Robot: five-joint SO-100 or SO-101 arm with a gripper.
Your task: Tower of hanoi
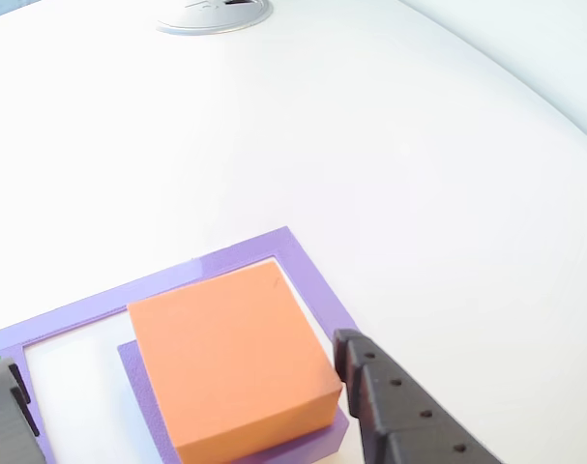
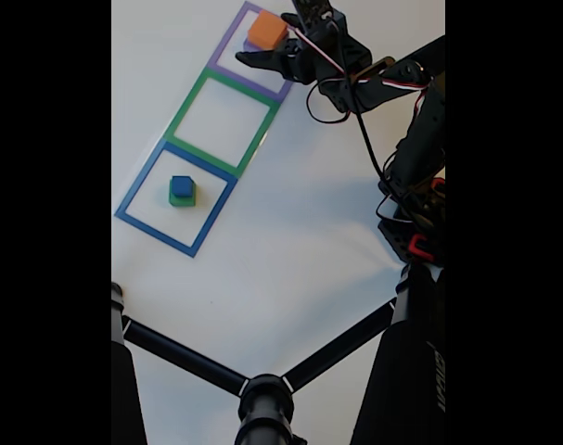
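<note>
The orange block sits on the flat purple block inside the purple square outline. My gripper is open, one dark finger left of the orange block and the other finger close by its right corner. In the fixed view the gripper straddles the orange block at the top of the outline row. The small blue cube rests on the green block inside the blue outline, far from the gripper.
A green square outline lies between the purple and blue ones with nothing in it. A silver grommet is set in the white table at the far edge. Black tripod legs cross the near side; the arm stands at the right.
</note>
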